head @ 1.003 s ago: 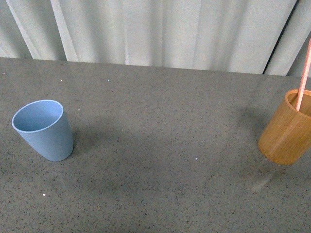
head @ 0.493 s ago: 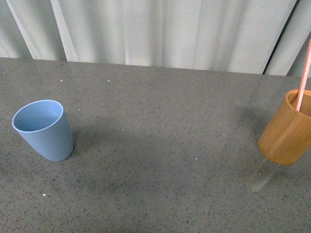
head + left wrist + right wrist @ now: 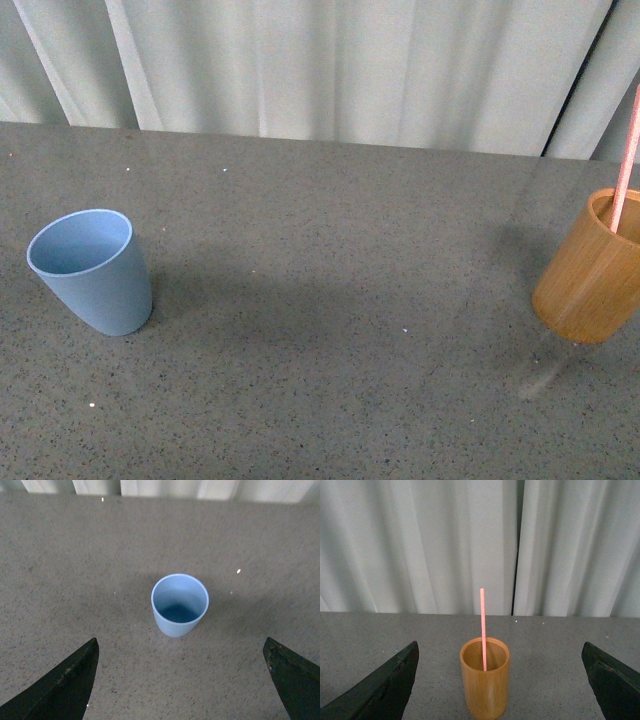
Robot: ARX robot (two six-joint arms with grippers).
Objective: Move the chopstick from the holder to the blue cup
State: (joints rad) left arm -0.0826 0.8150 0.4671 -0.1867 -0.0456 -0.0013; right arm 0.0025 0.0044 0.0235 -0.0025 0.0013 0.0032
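Observation:
The blue cup stands upright and empty on the grey table at the left. It also shows in the left wrist view, ahead of my open left gripper. The orange-brown holder stands at the right edge of the front view with one pink chopstick standing in it. In the right wrist view the holder and the chopstick are straight ahead of my open right gripper, which is apart from them. Neither gripper shows in the front view.
The grey speckled table stretches between the cup and the holder. Pale curtains hang behind its far edge.
The front view has shifted very slightly; the cup and holder sit a few pixels lower in the picture. Nothing on the table has moved.

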